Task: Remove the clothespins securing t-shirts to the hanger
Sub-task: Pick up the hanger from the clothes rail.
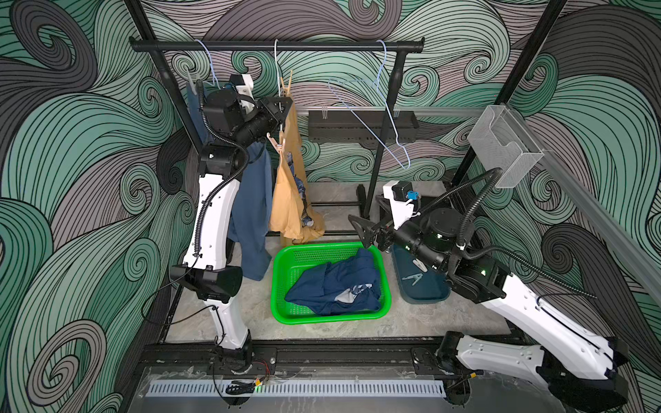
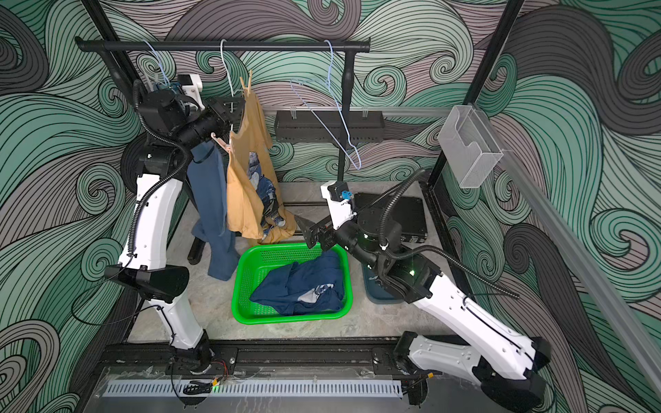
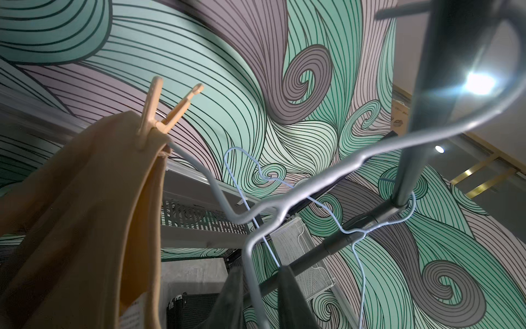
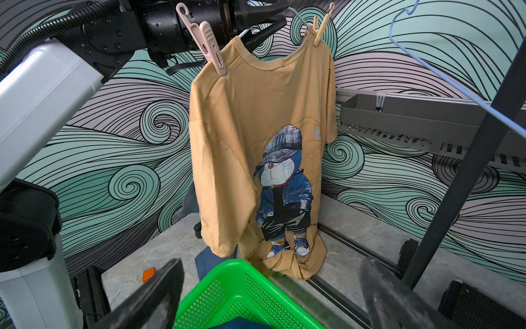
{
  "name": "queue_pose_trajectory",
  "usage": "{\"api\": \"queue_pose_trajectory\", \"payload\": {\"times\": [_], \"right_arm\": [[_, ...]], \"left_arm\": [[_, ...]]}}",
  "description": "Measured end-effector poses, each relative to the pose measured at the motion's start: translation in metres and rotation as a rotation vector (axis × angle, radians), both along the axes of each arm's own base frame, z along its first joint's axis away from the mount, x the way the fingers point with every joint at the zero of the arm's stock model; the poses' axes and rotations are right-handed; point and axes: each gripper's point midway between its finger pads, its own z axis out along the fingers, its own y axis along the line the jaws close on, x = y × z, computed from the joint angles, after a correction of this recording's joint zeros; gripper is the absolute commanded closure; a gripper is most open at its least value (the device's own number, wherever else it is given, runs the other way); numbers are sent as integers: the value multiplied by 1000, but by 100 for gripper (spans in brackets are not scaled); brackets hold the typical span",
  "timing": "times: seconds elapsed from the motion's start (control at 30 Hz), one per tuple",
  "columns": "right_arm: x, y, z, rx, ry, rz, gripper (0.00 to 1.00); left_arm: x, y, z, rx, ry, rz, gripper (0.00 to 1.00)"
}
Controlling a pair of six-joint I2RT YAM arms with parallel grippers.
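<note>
The right gripper [image 4: 270, 270] is held wide apart above the basket [image 4: 225, 296], idle. The left gripper [image 3: 262, 270] is set astride the hanger [image 3: 327, 176], presumably for steadying. Clamping cannot be confirmed.

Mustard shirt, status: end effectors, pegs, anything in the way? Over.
Right end effector open, near green basket. Left end effector around hanger wire, grip unclear. Pink peg and tan peg both on mustard shirt. Left wrist crowds pink peg.
</note>
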Motion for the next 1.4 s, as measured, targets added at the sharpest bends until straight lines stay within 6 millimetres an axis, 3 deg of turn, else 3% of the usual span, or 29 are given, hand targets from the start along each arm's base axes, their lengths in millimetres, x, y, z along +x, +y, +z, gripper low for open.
{"api": "queue_pose_trajectory", "payload": {"times": [0.13,0.47,0.77,0.93,1.4], "right_arm": [[0,0,0,0,0,0,3],[0,0,0,0,0,0,3],[-3,-7,6,0,-21,-12,3],[-6,-16,11,3,-35,-26,3],[-13,-29,16,20,-50,-44,3]], "left_arm": [[-7,1,12,-15,-21,-1,98],[-17,-3,28,-31,-56,-14,100],[-37,-30,31,-39,-54,-62,100],[-58,-36,19,-26,-21,-68,100],[-125,-38,25,2,-63,-58,100]]}}
